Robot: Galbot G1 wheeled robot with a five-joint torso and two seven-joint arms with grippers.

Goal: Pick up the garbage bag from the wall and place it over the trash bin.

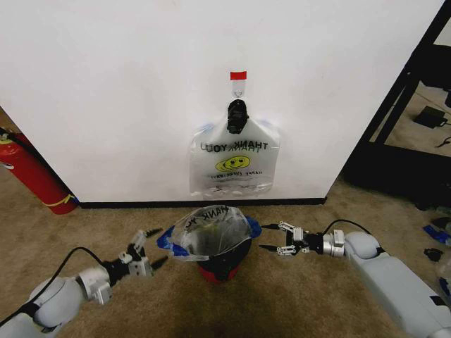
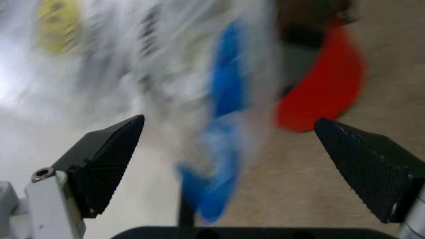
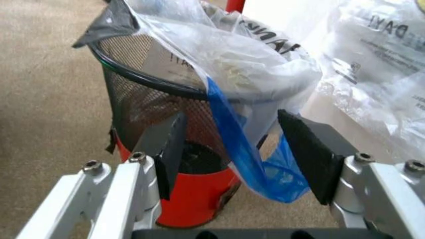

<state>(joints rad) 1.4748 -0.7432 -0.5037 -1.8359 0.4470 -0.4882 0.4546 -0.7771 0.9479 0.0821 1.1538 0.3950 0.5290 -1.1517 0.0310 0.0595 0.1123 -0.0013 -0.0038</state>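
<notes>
The left wrist view is smeared by blur; the garbage bag (image 2: pixel 199 74) reads as grey streaks with a blue strip, its print illegible; the trash bin (image 1: pixel 220 262) is largely hidden under that bag; in the head view, the fire extinguisher (image 1: pixel 32 176) is cut off at the left edge.

The thin clear plastic bags bunched under a black clip (image 1: pixel 237 116) on the white wall (image 1: pixel 127 91) carry dark print that reads mirrored as "THANK YOU" (image 1: pixel 234 147), above a yellow smiley face (image 1: pixel 232 164) and a smaller line of print too fine to make out. In the right wrist view, those bags show the letters "DAY!" (image 3: pixel 387 25). The thin clear plastic garbage bag (image 1: pixel 211 229) draped over the round black mesh trash bin (image 3: pixel 143 99) shows partial dark lettering near its rim, only fragments legible.
</notes>
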